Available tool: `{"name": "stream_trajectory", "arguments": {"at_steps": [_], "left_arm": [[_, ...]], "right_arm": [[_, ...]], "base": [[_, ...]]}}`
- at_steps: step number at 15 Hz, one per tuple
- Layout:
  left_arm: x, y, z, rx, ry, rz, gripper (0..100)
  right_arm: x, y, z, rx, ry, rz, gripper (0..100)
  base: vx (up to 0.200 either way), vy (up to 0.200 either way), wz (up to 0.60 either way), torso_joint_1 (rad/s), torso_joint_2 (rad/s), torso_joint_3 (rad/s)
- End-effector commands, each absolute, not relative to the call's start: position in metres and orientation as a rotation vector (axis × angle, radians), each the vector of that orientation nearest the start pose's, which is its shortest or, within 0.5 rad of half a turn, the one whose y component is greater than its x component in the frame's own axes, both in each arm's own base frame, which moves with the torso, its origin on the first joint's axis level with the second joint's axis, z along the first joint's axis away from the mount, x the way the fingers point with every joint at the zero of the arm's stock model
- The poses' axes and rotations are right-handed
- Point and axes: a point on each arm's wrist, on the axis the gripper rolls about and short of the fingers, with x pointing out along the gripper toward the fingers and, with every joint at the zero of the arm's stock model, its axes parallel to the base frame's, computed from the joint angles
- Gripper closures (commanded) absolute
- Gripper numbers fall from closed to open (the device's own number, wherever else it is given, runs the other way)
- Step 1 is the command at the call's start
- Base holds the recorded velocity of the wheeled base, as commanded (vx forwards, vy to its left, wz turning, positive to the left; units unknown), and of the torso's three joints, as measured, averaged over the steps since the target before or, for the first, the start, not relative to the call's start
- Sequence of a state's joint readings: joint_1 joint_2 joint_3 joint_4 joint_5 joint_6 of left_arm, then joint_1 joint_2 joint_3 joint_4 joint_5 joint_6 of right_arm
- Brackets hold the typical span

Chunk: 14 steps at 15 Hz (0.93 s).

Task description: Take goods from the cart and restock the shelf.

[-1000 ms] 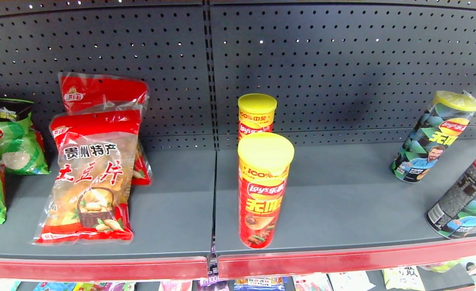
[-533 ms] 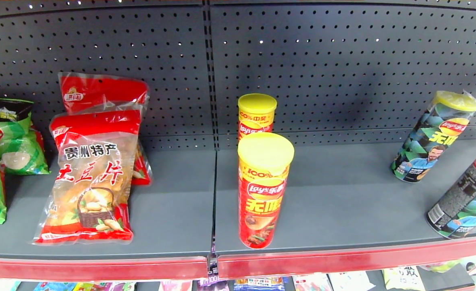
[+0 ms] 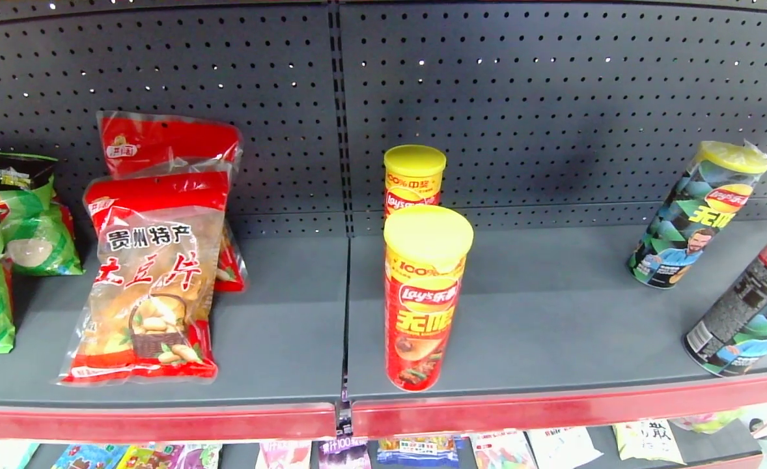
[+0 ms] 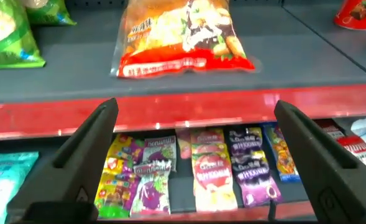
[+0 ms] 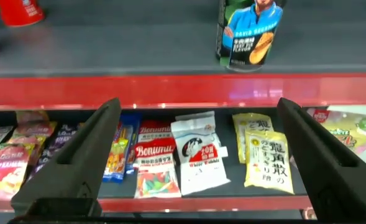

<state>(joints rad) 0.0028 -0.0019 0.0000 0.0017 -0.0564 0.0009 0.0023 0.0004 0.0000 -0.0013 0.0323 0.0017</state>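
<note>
Two tools, left tool (image 4: 195,106) and right tool (image 5: 198,102), spread wide and empty before the red front edge of the shelf (image 3: 540,312); a red can (image 3: 424,306) stands upright near that edge, centrally.

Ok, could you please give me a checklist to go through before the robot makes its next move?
1. Left gripper empty, jaws open: ok.
2. Right gripper empty, jaws open: ok.
3. Bare shelf between front red can and front dark can for new stock: ok.
4. Front red can upright: ok.
5. Front dark can well back from the shelf's front edge: not ok, it seems to stand close to it.
</note>
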Motion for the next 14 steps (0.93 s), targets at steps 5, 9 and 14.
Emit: {"name": "stream_trajectory", "arguments": {"at_steps": [5, 9, 14], "left_arm": [[-0.0228, -0.0013, 0.0753, 0.001, 0.001, -0.052, 0], [-0.0229, -0.0013, 0.0757, 0.003, 0.000, -0.051, 0], [-0.0228, -0.0013, 0.0753, 0.003, 0.001, -0.051, 0]], "right_arm": [[-0.0228, 0.0007, 0.0756, 0.000, -0.002, 0.037, 0], [-0.0228, 0.0007, 0.0756, -0.002, -0.002, 0.035, 0], [-0.0228, 0.0007, 0.0755, -0.002, 0.000, 0.037, 0]], "base": [[-0.120, -0.040, 0.00, -0.003, 0.00, 0.002], [0.000, -0.200, 0.00, -0.001, 0.00, 0.002], [0.000, -0.200, 0.00, 0.003, 0.00, 0.000]]}}
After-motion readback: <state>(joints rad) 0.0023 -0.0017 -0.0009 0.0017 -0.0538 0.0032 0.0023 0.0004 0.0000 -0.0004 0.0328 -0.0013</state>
